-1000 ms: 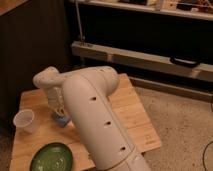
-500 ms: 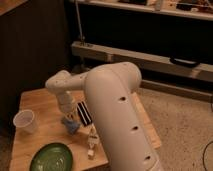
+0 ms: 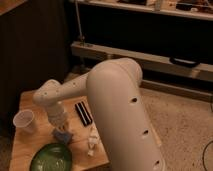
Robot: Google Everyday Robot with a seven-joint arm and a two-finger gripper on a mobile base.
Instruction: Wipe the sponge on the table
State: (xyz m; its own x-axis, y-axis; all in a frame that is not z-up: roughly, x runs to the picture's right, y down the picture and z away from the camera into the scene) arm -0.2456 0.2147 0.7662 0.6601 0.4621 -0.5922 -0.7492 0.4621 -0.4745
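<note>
Sponge (image 3: 63,136): small light-blue soft block, held a little above the table (image 3: 35,140), behind the green plate, left of the middle. Gripper (image 3: 61,129) sits right on top, fingers closed on it, hiding its upper part. Table: small, light wood, plank-grain rectangular top, level.

The white arm (image 3: 115,115), dotted with small dark holes, is reaching down to the surface (image 3: 22,145), which is showing a light wooden plank grain. Its pale hand (image 3: 62,129) is sitting low over the left part of the surface, closed on what is looking like a light-blue sponge (image 3: 63,136). A plate (image 3: 50,158) is showing glossy green, a bar (image 3: 83,113) is showing black, and a cup (image 3: 24,121) is showing translucent white.
</note>
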